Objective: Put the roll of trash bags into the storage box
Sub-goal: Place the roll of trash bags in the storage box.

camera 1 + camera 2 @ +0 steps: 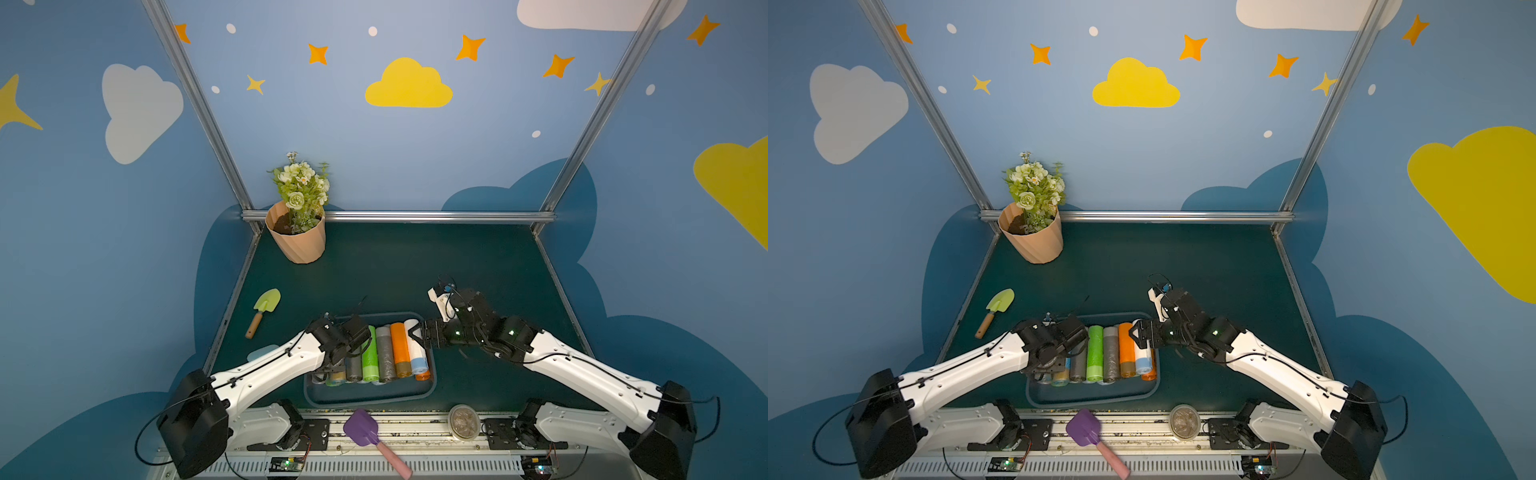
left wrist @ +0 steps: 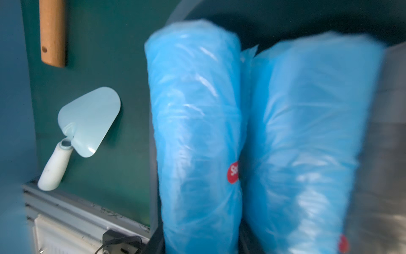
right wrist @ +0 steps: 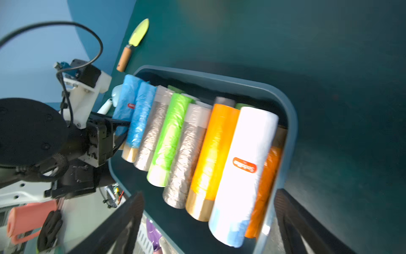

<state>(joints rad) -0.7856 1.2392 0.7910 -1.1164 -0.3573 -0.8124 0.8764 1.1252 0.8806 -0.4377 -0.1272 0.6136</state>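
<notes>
Dark green tabletop (image 1: 415, 266), blue walls painted with clouds and stars.

- Blue roll of trash bags (image 3: 126, 99): at the left end of the storage box (image 1: 365, 395), just inside the box wall. It lies lengthwise and touches a second blue roll (image 3: 141, 114). Both fill the left wrist view, each with a red sticker.
- Left gripper (image 3: 123, 132): over that end of the box, jaws reaching to either side of the outermost blue roll. Cannot tell whether they pinch it or stand just clear. Both top views hide the contact under the wrist.
- Remaining rolls run in a row across the box, side by side: silver, green roll (image 1: 369, 357), grey roll (image 1: 385, 357), orange roll (image 1: 400, 349), white roll (image 1: 417, 353). A darker orange roll (image 3: 265, 187) is wedged between the white one and the right wall. More rolls show beneath the upper layer.
- Right gripper (image 1: 415, 333): above the right end of the box, over the white roll, jaws spread wide with nothing gripped.
- Near strip of the box floor is bare.
- Outside the box: green trowel (image 1: 264, 309) with a wooden handle to the left, well apart. Pale blue trowel (image 2: 87, 121) near the left front edge.
- Peach flowerpot (image 1: 297, 237) with flowers in the far left corner.
- Purple scoop (image 1: 360, 428) and a round clear container (image 1: 463, 422) on the front rail.
</notes>
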